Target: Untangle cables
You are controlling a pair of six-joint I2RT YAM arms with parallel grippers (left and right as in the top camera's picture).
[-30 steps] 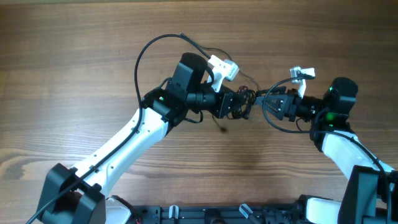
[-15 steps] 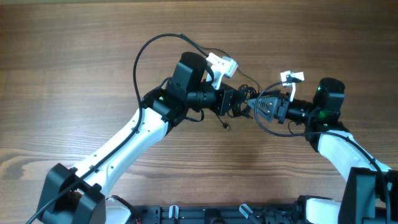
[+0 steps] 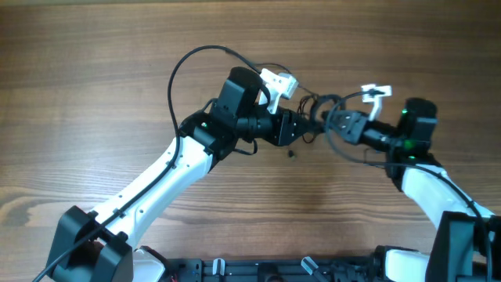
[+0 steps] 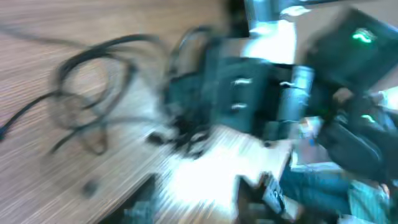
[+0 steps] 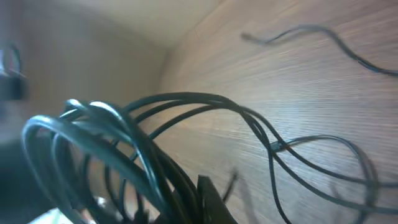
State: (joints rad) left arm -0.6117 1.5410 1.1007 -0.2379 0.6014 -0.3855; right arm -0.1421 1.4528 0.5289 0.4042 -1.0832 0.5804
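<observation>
The cables [image 3: 315,117] form a small black knot in mid-table, hanging between my two grippers, with thin loops trailing up toward the far side. My left gripper [image 3: 302,131] sits just left of the knot. In the blurred left wrist view its fingers [image 4: 148,200] stand apart over bare wood, with the cables [image 4: 93,93] ahead and nothing between them. My right gripper [image 3: 332,122] meets the knot from the right. In the right wrist view the cables [image 5: 124,140] loop up close and run down beside its dark finger [image 5: 214,202], pinched there. A small plug end [image 3: 291,153] dangles below.
The left arm's thick black cable [image 3: 178,72] arcs over the table's far left. White camera mounts [image 3: 279,82] [image 3: 376,92] jut from both wrists. A black frame [image 3: 274,270] lines the near edge. A thin strand [image 5: 298,31] lies on the wood.
The right gripper came in from the right and shut on the knot. The left gripper's jaws have parted. The dangling plug shifted right.
</observation>
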